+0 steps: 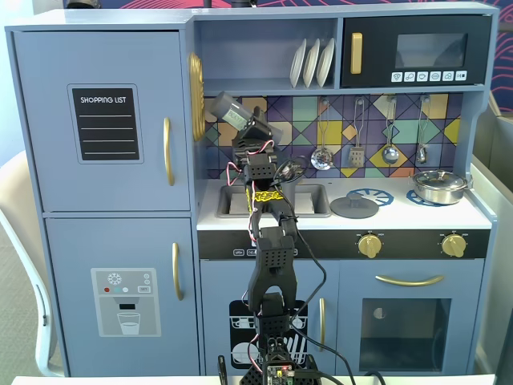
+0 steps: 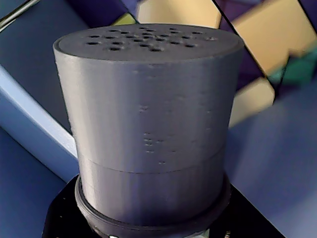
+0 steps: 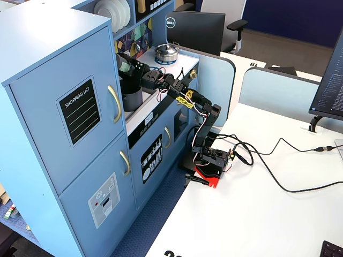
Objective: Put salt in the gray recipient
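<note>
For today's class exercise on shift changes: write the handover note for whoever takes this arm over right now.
Gripper: shut on the tall slim gray cylindrical salt shaker, held tilted, its holed cap up and to the left in a fixed view, in front of the tiled back wall.
The wrist view shows the holed cap close up.
Matte dark gray cylindrical pot: in the sink, below the raised shaker in a fixed view.
Done: shaker picked up and lifted.
Left: tip the shaker over the pot; no salt visible falling.
</note>
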Available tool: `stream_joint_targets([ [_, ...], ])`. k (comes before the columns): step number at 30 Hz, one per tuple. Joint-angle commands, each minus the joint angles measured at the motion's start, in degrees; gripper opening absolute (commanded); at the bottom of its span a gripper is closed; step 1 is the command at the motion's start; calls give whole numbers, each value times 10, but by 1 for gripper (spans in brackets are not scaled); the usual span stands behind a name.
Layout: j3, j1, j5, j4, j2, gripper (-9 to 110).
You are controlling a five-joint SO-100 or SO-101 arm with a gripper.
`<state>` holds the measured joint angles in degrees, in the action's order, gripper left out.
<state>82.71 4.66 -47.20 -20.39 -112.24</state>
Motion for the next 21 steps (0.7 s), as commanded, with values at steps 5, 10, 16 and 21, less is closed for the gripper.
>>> stream_joint_targets([
  [5,-11,26,-98,27,-16,0],
  [10,-3,15,-136,4,-8,0],
  [16,35,-34,-151,-50,-8,0],
  [21,43,-40,-155,-55,-14,0],
])
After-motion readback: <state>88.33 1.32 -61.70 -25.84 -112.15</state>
